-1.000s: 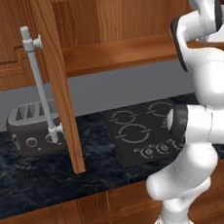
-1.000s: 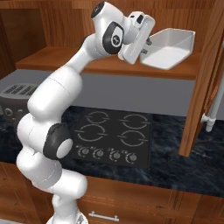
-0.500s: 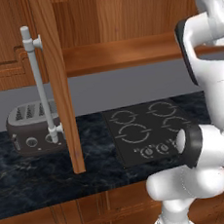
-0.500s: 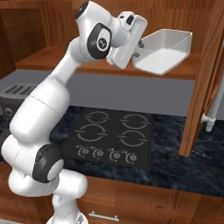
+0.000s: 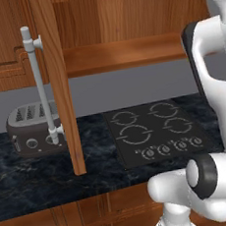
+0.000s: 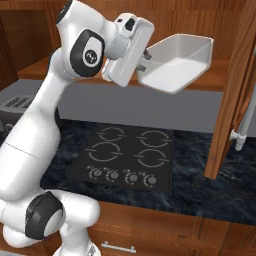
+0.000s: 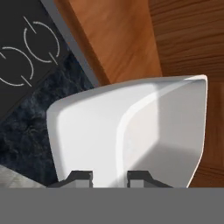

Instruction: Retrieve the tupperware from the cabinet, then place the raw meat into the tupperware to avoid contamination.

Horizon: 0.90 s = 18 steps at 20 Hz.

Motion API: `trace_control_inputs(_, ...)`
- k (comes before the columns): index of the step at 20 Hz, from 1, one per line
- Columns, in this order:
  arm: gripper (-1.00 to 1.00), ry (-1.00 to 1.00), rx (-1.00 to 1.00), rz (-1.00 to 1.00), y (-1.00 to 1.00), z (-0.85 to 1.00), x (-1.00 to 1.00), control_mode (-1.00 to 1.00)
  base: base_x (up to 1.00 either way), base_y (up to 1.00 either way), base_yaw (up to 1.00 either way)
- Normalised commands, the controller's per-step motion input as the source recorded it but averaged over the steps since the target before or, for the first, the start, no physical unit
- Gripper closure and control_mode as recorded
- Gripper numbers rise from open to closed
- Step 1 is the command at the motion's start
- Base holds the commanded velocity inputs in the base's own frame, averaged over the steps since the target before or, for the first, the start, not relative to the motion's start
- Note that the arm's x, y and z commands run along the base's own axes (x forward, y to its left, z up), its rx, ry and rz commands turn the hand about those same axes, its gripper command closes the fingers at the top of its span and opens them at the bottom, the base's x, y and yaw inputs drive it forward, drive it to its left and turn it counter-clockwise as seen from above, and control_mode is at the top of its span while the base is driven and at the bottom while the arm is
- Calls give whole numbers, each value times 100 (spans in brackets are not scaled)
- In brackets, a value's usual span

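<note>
My gripper point(image 6: 146, 62) is shut on the near wall of the tupperware point(image 6: 178, 63), a white shallow tub held tilted in the air in front of the open cabinet shelf point(image 6: 220, 80) and above the stove. In the hand view the tupperware point(image 7: 131, 127) spreads out beyond my gripper point(image 7: 109, 176), one fingertip point(image 7: 79, 176) outside its wall and the other inside. The cabinet door point(image 5: 57, 81) stands open, edge-on, with its grey bar handle point(image 5: 39, 88). The raw meat is out of view.
A dark grey toaster point(image 5: 33, 131) sits on the black stone counter point(image 5: 33, 177) behind the open door. The black four-burner stove point(image 5: 154, 130) lies under the held tub. The second open door point(image 6: 235, 90) and its handle point(image 6: 245, 125) flank the right side. Wooden drawers point(image 6: 150, 230) run below.
The hand has drawn the tub a little left and down, away from the cabinet shelf. The arm's elbow has sunk down and back. The grip is unchanged.
</note>
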Motion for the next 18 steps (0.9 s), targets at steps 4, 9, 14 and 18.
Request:
trace_control_inputs(4,100,1,0,-2,26,-9,-58,-100,0,0,0)
trace_control_inputs(9,100,2,0,-3,30,-4,-58,-100,0,0,0)
trace_control_inputs(14,100,6,1,0,49,0,-59,-100,0,0,0)
trace_control_inputs(18,100,1,1,4,67,0,-53,-100,0,0,0)
